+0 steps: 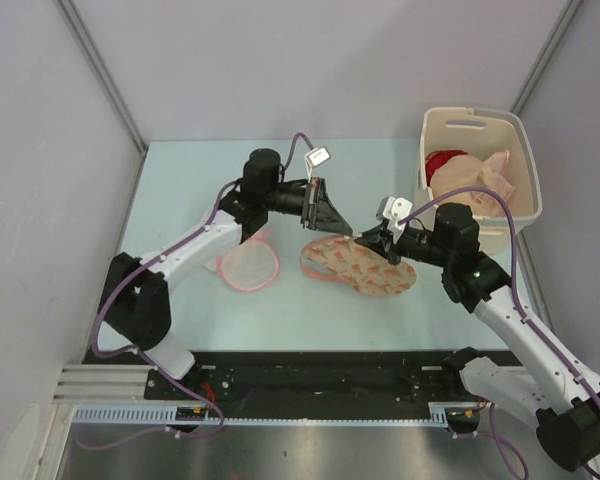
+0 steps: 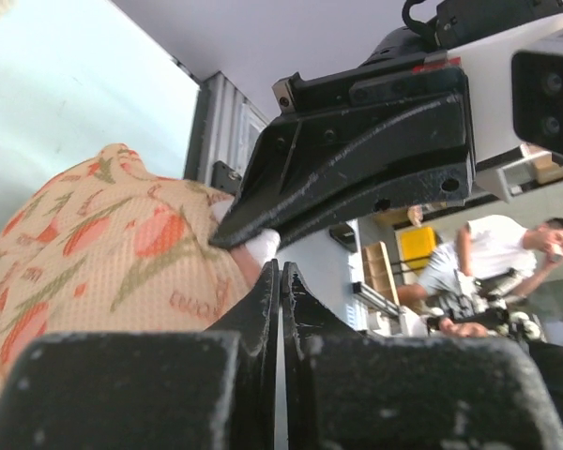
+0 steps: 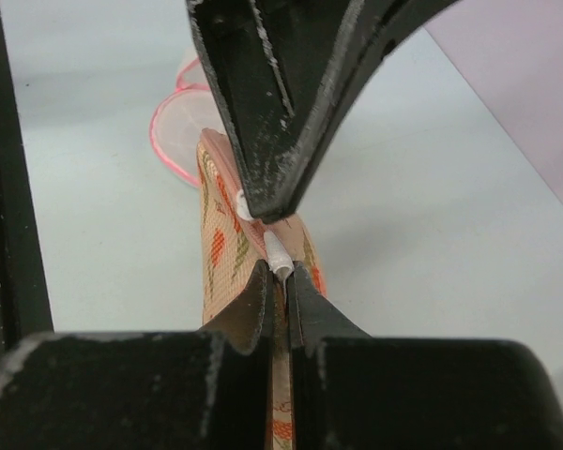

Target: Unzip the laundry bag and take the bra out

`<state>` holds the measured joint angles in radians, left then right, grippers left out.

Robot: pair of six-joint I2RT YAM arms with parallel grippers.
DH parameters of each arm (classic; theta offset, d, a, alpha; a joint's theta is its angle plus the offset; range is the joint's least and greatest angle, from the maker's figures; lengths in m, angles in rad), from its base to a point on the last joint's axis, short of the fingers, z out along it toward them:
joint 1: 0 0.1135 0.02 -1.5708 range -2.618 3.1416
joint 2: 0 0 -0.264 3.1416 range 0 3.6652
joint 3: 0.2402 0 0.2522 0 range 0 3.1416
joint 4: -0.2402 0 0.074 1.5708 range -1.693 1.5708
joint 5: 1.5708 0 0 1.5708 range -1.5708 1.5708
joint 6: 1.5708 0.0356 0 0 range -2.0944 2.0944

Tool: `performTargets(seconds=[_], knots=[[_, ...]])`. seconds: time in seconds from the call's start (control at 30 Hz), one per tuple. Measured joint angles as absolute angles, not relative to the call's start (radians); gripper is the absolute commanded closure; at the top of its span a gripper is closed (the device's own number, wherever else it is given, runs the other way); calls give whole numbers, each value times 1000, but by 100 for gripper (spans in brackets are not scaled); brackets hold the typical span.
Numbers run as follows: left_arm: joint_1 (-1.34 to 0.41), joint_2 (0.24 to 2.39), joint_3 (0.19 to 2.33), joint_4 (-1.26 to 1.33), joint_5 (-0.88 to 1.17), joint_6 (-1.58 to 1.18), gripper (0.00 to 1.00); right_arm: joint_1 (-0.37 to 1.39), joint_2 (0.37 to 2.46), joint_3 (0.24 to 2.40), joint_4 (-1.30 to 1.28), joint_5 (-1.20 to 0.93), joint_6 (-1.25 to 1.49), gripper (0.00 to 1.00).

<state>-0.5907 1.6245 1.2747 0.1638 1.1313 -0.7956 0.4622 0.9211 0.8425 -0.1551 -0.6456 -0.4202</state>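
The laundry bag is a peach two-lobed pouch with red motifs, held up above mid-table. Its far edge is lifted between both grippers. My right gripper is shut on the white zipper pull at the bag's edge. My left gripper is shut, its tip pinching the bag's pink-edged end just beyond the pull. In the left wrist view the shut fingers sit under the white pull, beside the bag. The bra is hidden.
A round white mesh item with pink trim lies left of the bag and also shows in the right wrist view. A cream bin at the right back holds a red garment and a pale peach garment.
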Motion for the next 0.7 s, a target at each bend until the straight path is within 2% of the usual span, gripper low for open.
performTargets(seconds=[0.37,0.7], knots=[[-501,1474,1174,46,1033,-672,100,441,843,748,-6,-516,-307,100],[-329,1322,977,82,978,-693,100,268,784,571,365,-531,101,100]])
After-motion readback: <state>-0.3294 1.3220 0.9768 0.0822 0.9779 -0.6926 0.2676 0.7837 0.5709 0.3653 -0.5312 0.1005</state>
